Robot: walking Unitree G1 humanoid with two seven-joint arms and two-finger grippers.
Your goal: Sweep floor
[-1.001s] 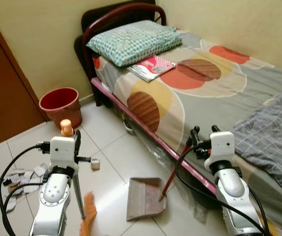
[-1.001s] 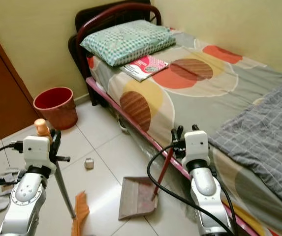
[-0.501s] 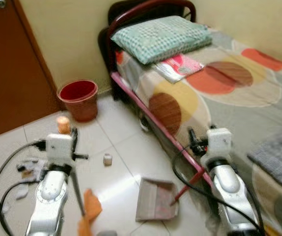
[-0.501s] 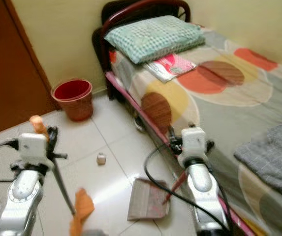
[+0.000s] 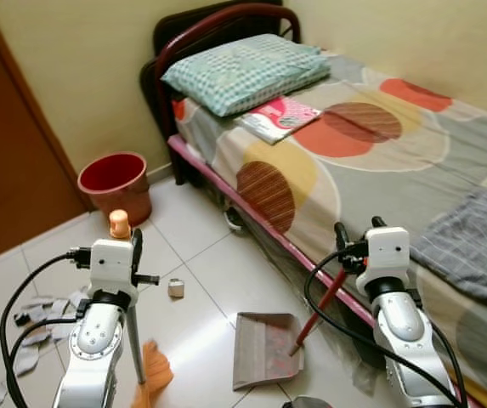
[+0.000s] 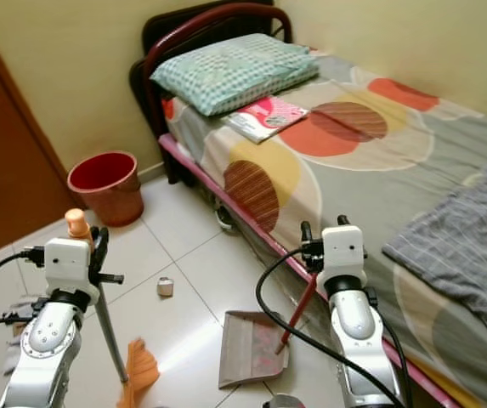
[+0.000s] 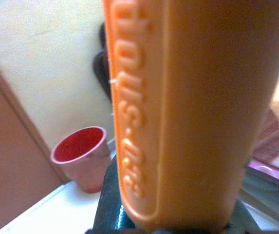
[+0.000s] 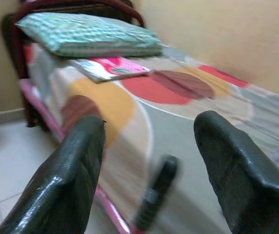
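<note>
My left gripper (image 5: pixel 129 243) is shut on the broom, just below its orange handle tip (image 5: pixel 119 223). The metal shaft runs down to the orange bristles (image 5: pixel 152 374) on the tiles. That orange handle (image 7: pixel 193 112) looms large in the left wrist view. The brownish dustpan (image 5: pixel 266 348) lies on the floor by the bed, and its red handle (image 5: pixel 319 308) slants up toward my right gripper (image 5: pixel 357 227). That gripper is open, its fingers (image 8: pixel 71 180) wide apart, with the handle's dark end (image 8: pixel 156 195) blurred beyond them. Paper scraps (image 5: pixel 43 308) and a small bit (image 5: pixel 176 288) litter the floor.
A red bin (image 5: pixel 116 183) stands against the wall by the bed's headboard (image 5: pixel 218 21). The bed (image 5: pixel 370 153) with pillow (image 5: pixel 243 72) and a pink book (image 5: pixel 279 116) takes up the right side. A brown door (image 5: pixel 5 161) is at the left.
The whole picture swung right and then partly back, so the camera moved. Both arms keep the same pose, the broom is still held, and the dustpan lies where it was.
</note>
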